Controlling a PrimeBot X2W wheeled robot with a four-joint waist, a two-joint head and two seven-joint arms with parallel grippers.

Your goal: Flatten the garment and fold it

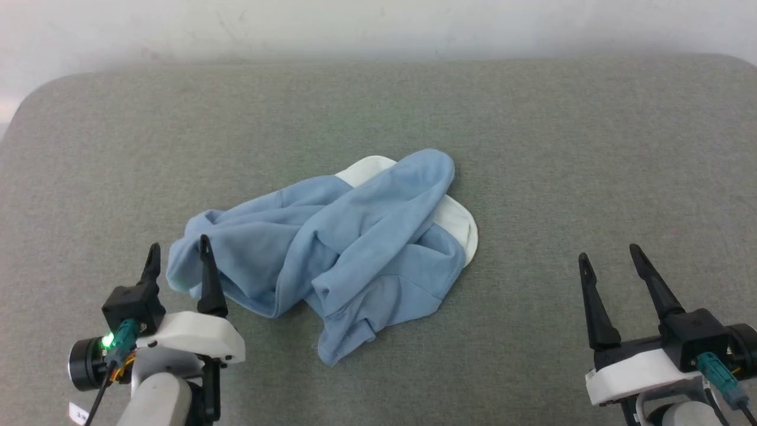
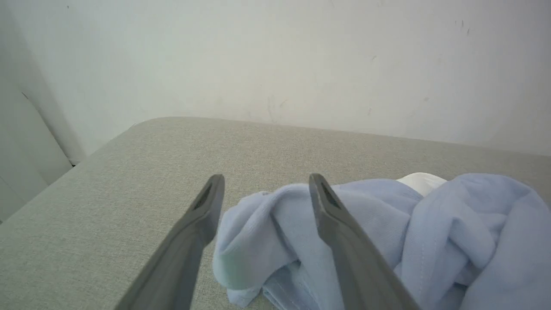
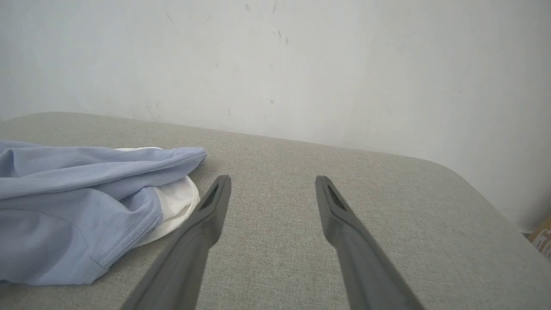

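Before me spreads a wide grey-green desk point(image 1: 532, 148) covered in woven fabric, its far corners rounded. Behind it rises a plain off-white wall point(image 1: 378, 23), lightly scuffed, under soft, even light.

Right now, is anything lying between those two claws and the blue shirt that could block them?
Nothing visible does. The open left gripper sits right at the left edge of the crumpled garment. Between the open right gripper and the garment lies bare grey surface.
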